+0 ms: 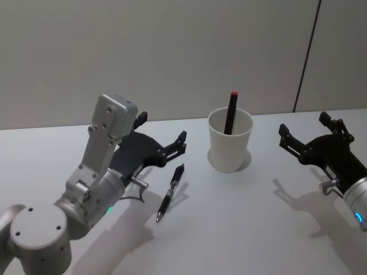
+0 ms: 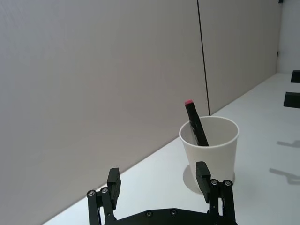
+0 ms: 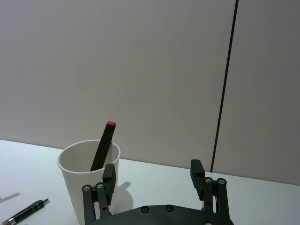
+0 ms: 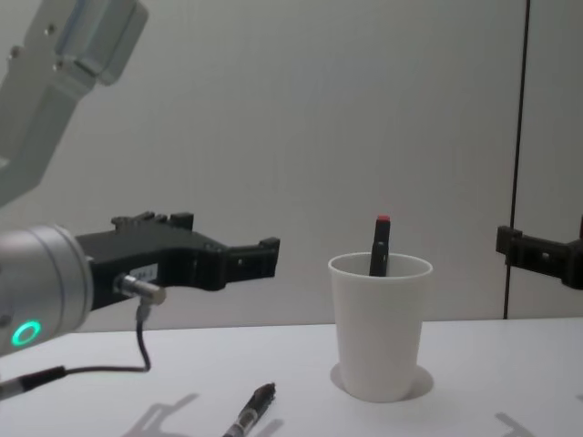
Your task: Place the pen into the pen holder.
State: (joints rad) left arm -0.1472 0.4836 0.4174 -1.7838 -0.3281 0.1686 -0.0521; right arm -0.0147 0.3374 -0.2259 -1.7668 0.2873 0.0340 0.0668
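A slim black pen (image 1: 171, 193) lies just left of the white tapered pen holder (image 1: 229, 154) holding 1 red-tipped marker (image 1: 230, 113); left gripper (image 1: 162, 128) and right gripper (image 1: 304, 124) gape wide.

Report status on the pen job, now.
Left gripper open, above table near pen. Right gripper open, right of pen holder. Pen flat on table, not in holder. Red-tipped marker already stands in holder.
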